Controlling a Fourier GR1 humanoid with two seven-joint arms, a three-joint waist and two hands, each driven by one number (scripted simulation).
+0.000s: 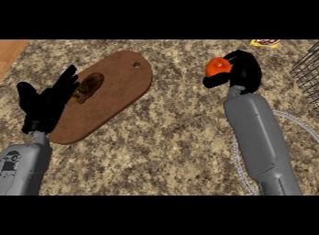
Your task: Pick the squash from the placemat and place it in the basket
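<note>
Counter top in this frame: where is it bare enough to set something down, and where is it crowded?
Bare counter lies between the brown placemat and the right hand, which holds the orange squash. It is crowded at the right, by the wire basket, and where the left hand overlaps the placemat.

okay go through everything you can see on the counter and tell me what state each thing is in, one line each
Squash: orange, off the placemat, held in the right hand, not yet in the basket.
Right hand: fingers curled round the squash, left of the basket.
Left hand: open, fingers straight, over the placemat's left edge, holding nothing.
Placemat: brown, flat on the counter, a dark patch on it.
Basket: dark wire, at the right edge, only partly in view.
</note>
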